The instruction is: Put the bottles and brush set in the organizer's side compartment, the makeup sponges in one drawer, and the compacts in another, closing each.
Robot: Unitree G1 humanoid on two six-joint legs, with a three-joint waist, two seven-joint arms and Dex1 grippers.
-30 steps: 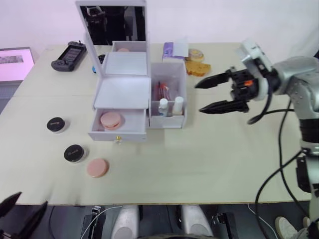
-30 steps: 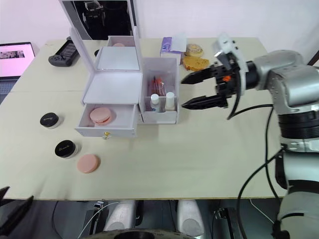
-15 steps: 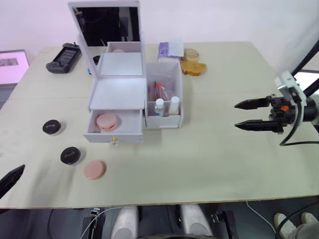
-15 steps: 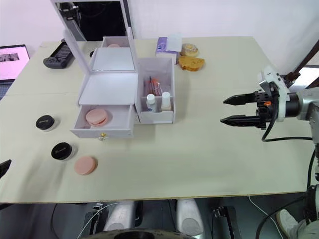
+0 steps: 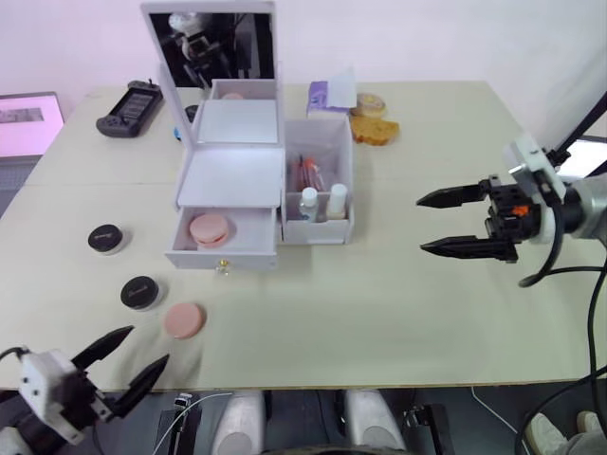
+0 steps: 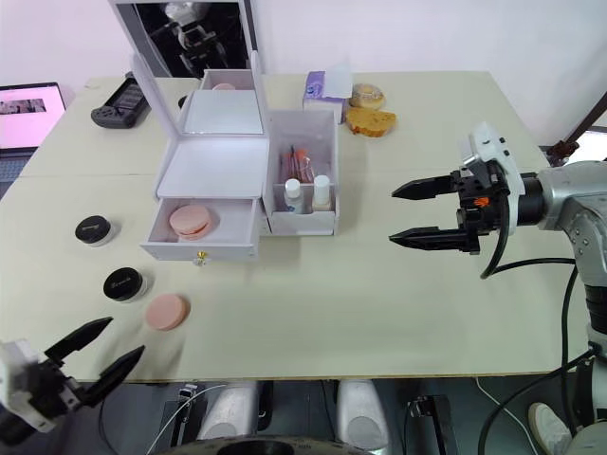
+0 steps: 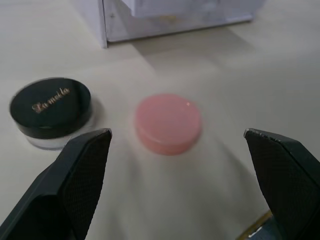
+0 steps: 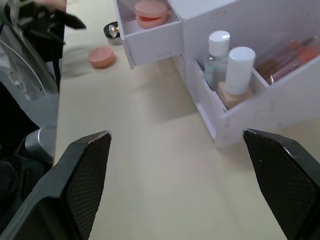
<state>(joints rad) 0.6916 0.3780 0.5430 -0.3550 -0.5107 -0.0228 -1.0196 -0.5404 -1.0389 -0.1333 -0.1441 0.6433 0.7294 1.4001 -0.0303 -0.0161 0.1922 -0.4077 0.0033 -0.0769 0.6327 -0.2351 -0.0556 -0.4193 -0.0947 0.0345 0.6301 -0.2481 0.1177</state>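
Where gold script reads "La meila", black-lidded compact [image 7: 50, 106], pink sponge [image 7: 168, 123] beside

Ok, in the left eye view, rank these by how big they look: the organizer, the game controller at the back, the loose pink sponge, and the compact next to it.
1. The organizer, by far the largest.
2. The game controller.
3. The loose pink sponge and the compact look much alike; the sponge lies slightly nearer the camera, so I won't rank them.

Three makeup sponges, two in the open drawer [image 5: 210, 228], one on the table [image 5: 184, 320], two black-lidded compacts [image 5: 105, 238] [image 5: 140, 292], two bottles [image 5: 309, 203] [image 5: 338, 201], one brush set [image 5: 309, 175], one organizer [image 5: 232, 175], two grippers [image 5: 121, 356] [image 5: 432, 223].
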